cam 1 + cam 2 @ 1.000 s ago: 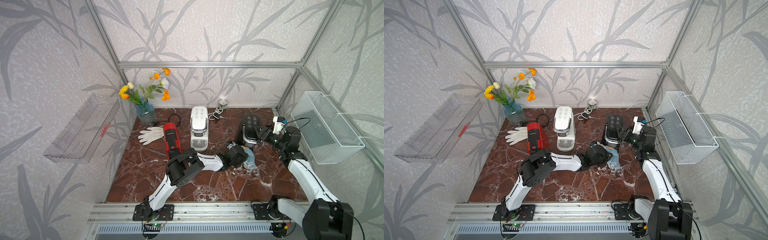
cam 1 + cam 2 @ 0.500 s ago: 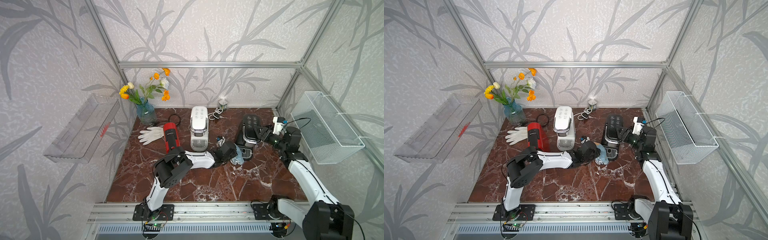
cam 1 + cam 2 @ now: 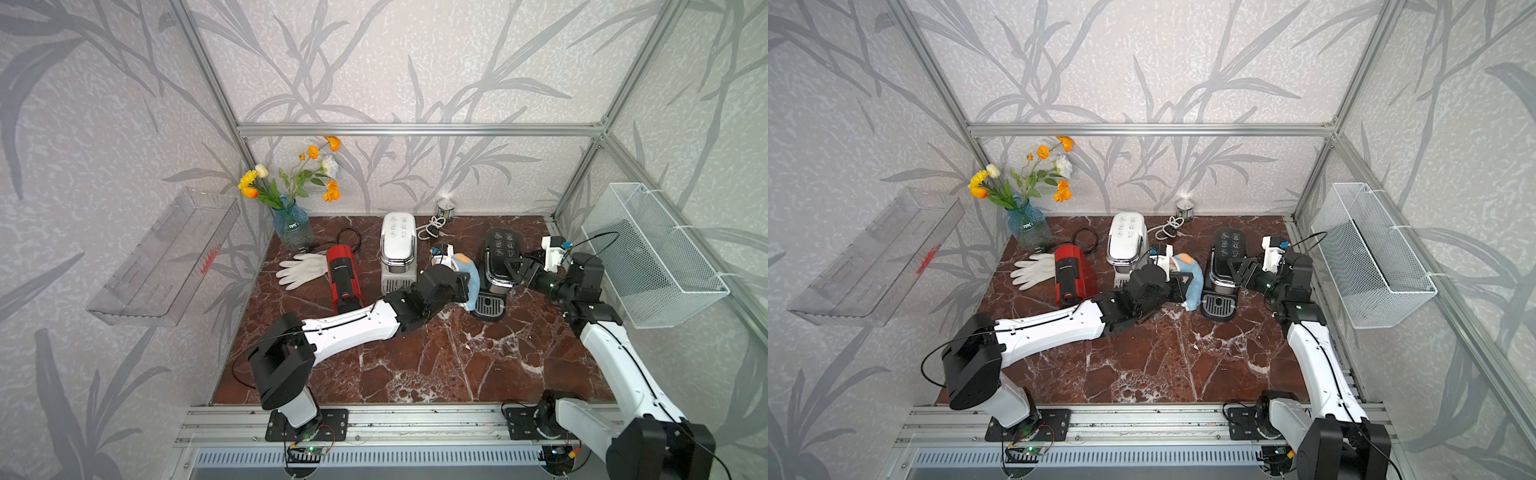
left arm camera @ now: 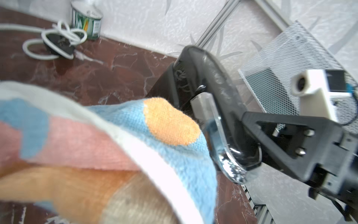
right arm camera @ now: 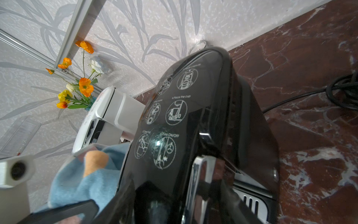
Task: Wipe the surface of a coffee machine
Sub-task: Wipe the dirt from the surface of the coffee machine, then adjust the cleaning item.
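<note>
At the back right of the marble counter [image 3: 415,365] stands the black coffee machine [image 3: 500,249], its top panel of printed white icons facing up and its drip tray toward the front. The left hand [image 3: 460,286] is pressed together on a blue cloth [image 3: 467,274] with orange and pink patches, and holds it in the air near the side of the machine that faces the white coffee machine [image 3: 397,245]. In the left wrist view the cloth [image 4: 170,124] fills the foreground and overlaps the machine's chrome trim.

The right hand [image 3: 517,268] sits at the opposite side. In the right wrist view its jaws stand apart with the machine's front end [image 5: 174,126] between them. I cannot tell whether they clamp it.

Further left are a red coffee machine [image 3: 343,274], a pair of white gloves [image 3: 301,269] and a blue vase [image 3: 293,226] of flowers. A small can [image 3: 446,206] and a coiled white cord [image 3: 430,227] lie by the back wall, and a wire basket [image 3: 652,253] hangs on the right wall.
</note>
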